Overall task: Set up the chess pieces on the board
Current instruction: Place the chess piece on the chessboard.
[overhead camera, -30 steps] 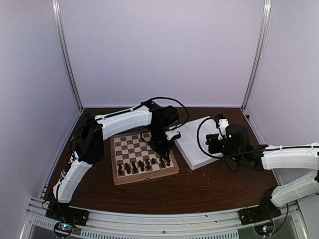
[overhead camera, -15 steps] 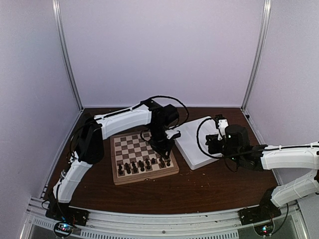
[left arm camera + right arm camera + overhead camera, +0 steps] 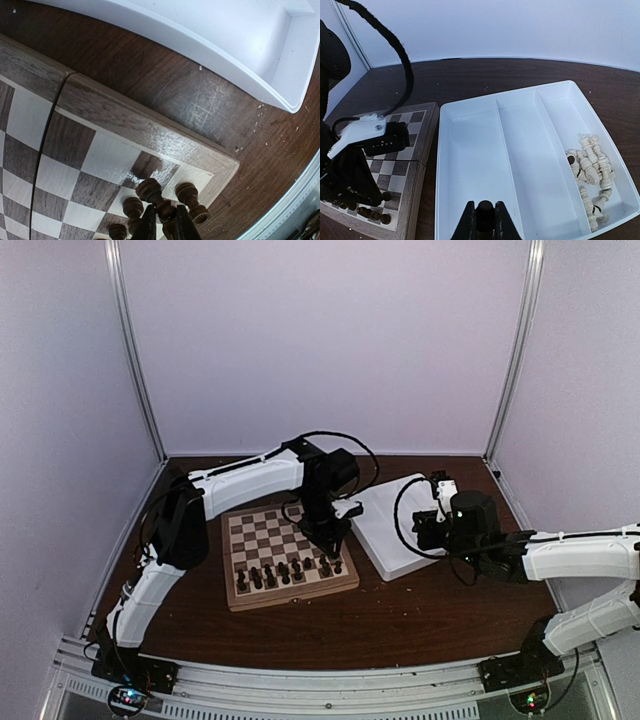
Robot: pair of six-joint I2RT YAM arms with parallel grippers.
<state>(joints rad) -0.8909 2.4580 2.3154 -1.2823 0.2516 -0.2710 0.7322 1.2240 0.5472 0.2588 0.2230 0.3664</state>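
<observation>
clearly, the left gripper (image 3: 165,222) is pressed all but shut, and a dark piece (image 3: 150,190) appears to be pinched between its tips, tilted, over the near right corner of the board (image 3: 125,111). the other dark chess pieces (image 3: 283,573) are ranked along the board's near rows, and one neighbour (image 3: 188,193) is stood just beside the held piece. if the piece is released while leaning, it may be toppled, or the neighbour may be knocked off its edge square by a finger as the jaws are parted. the right gripper (image 3: 484,226) is closed above the white tray (image 3: 470,155); a dark shape is seen between its tips, but whether that is a piece cannot be told.
</observation>
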